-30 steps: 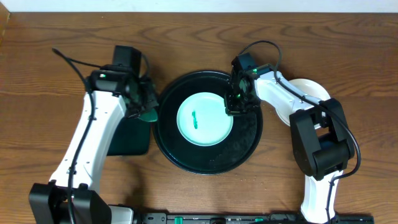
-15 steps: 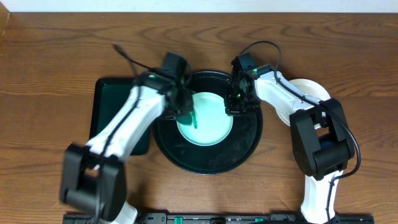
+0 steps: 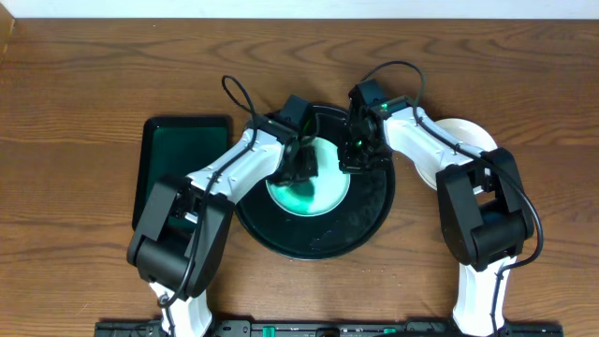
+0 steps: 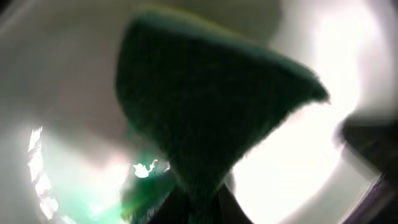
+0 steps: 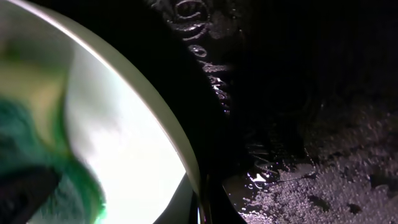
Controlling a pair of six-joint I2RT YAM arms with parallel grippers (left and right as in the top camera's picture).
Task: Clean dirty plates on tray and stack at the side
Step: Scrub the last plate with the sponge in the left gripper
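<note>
A white plate (image 3: pixel 323 192) smeared with green lies in the round black tray (image 3: pixel 367 215). My left gripper (image 3: pixel 301 167) is shut on a dark green sponge (image 4: pixel 205 112) and presses it onto the plate's middle. In the left wrist view the sponge fills the frame over the bright plate (image 4: pixel 311 162), with a green smear (image 4: pixel 146 186) beside it. My right gripper (image 3: pixel 354 159) is shut on the plate's right rim (image 5: pixel 168 124), one finger on each side of the edge. The sponge also shows at the left of the right wrist view (image 5: pixel 37 168).
A dark green rectangular tray (image 3: pixel 178 159) lies left of the black tray. A white plate (image 3: pixel 468 136) lies on the table at the right, partly under my right arm. The black tray's floor is wet (image 5: pixel 311 180).
My left arm has swung right from the green tray over the black tray and brought the sponge down onto the plate. The green streak has spread into a smear. The right arm has not moved.
</note>
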